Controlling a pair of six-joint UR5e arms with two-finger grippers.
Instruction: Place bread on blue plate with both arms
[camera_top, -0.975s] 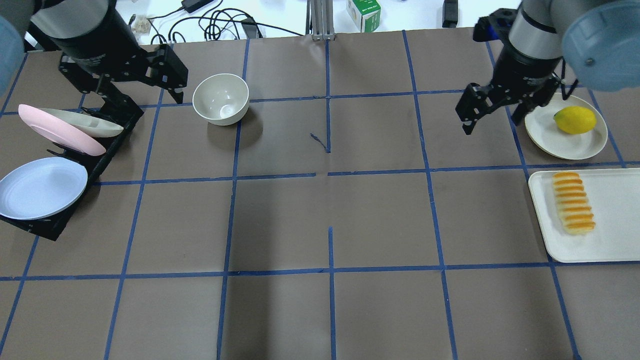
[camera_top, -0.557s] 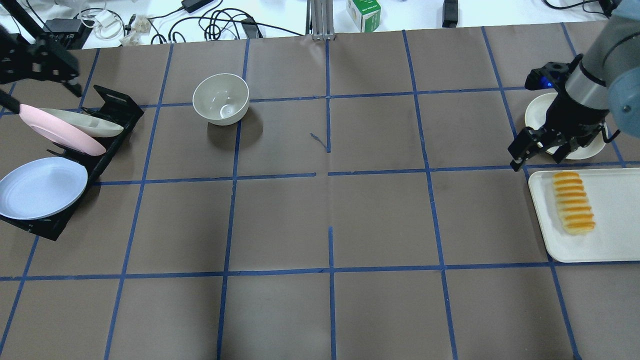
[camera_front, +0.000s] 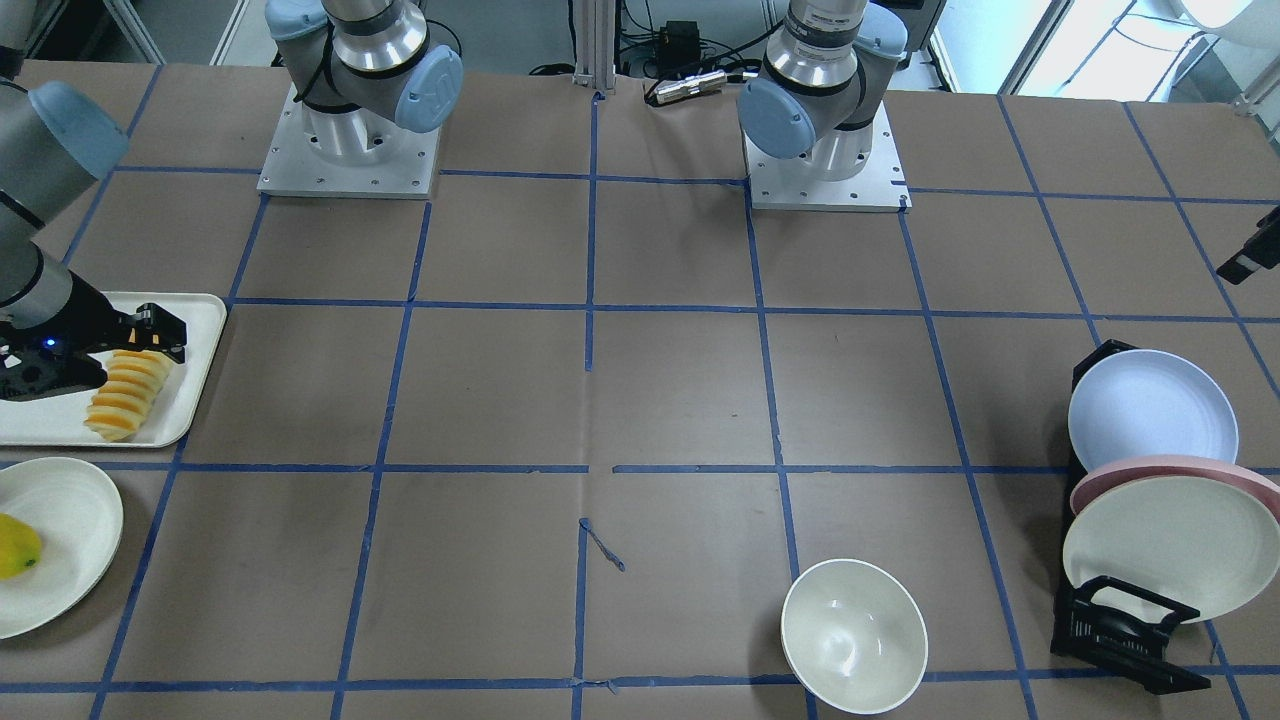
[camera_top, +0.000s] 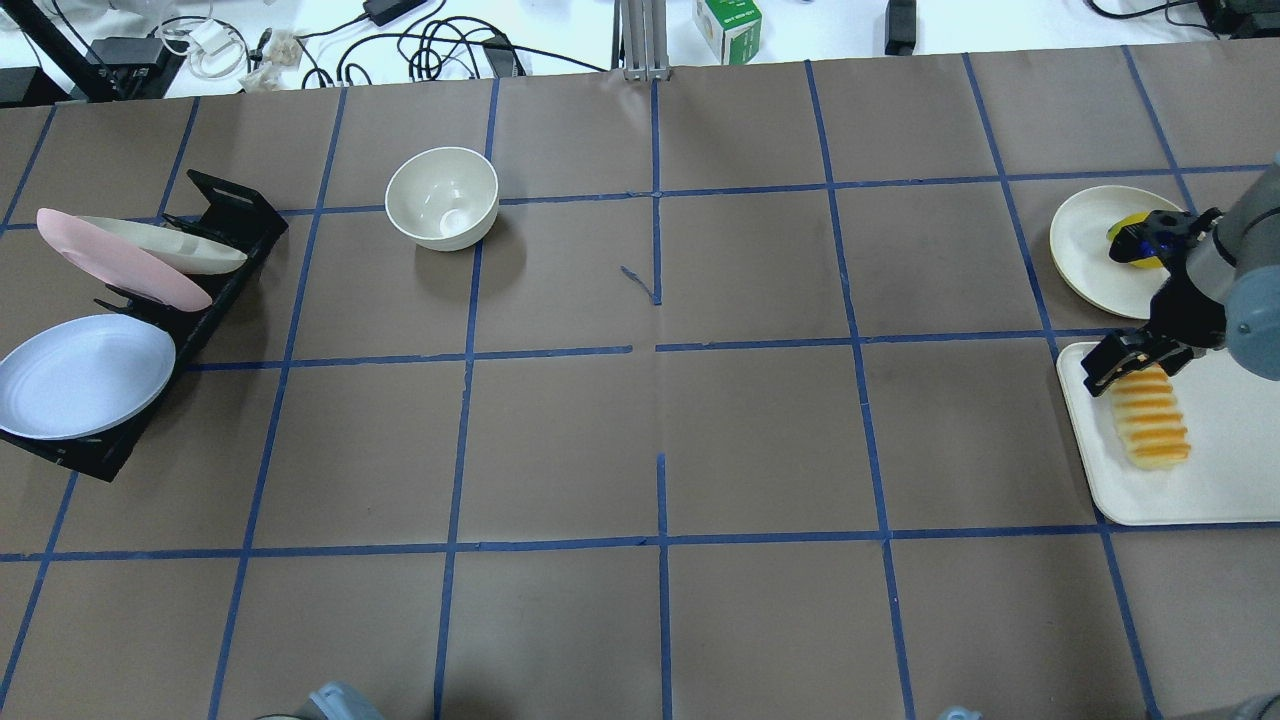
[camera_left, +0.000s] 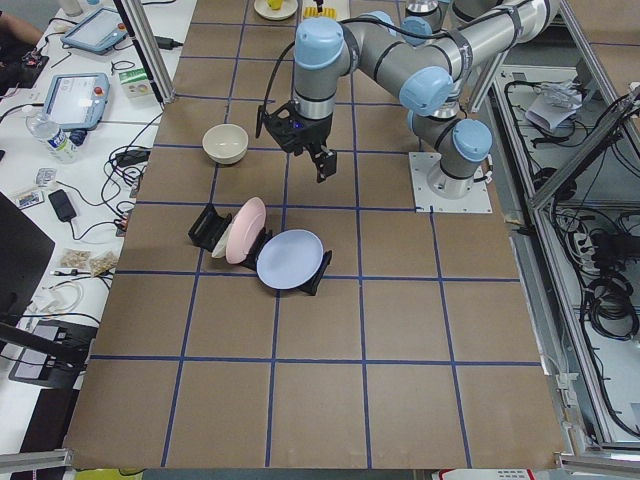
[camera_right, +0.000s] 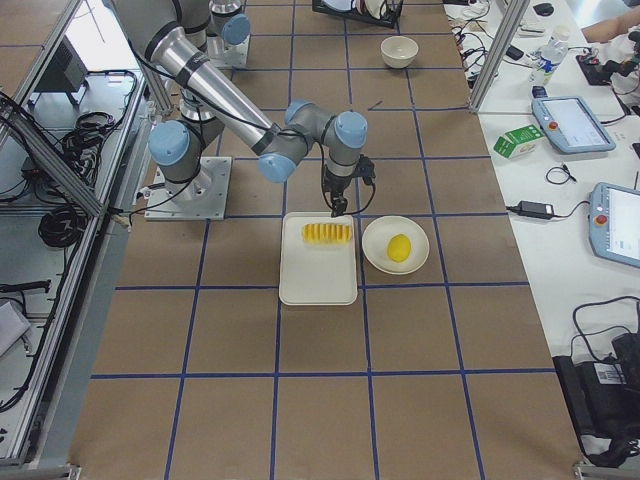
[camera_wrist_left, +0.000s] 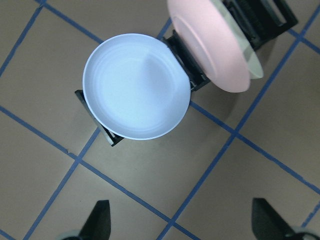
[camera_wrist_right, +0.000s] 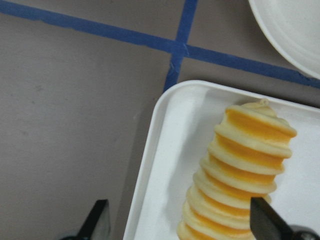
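Left claw (camera_wrist_left: 182, 221) spread wide, empty, hanging above the blue plate (camera_wrist_left: 135, 85). Plate leans in the end slot of a black rack (camera_top: 232, 208) at the counter's (camera_top: 660, 440) left edge, pink plate (camera_wrist_left: 210, 45) right behind it. Bowl (camera_top: 441, 197) further along. Right claw (camera_top: 1135, 365) also spread, gripping nothing, low over one end of the bread (camera_top: 1152, 425). Bread lies on a white tray (camera_top: 1225, 485) at the right edge.

The right claw (camera_top: 1133, 362) hangs over the end of the bread (camera_top: 1152, 425) nearest the cream plate (camera_top: 1090, 245). The bread lies on a white tray (camera_top: 1215, 490) at the right edge of the counter (camera_top: 660, 430). The blue plate (camera_top: 85, 377) leans in a black rack (camera_top: 235, 210) at the left edge
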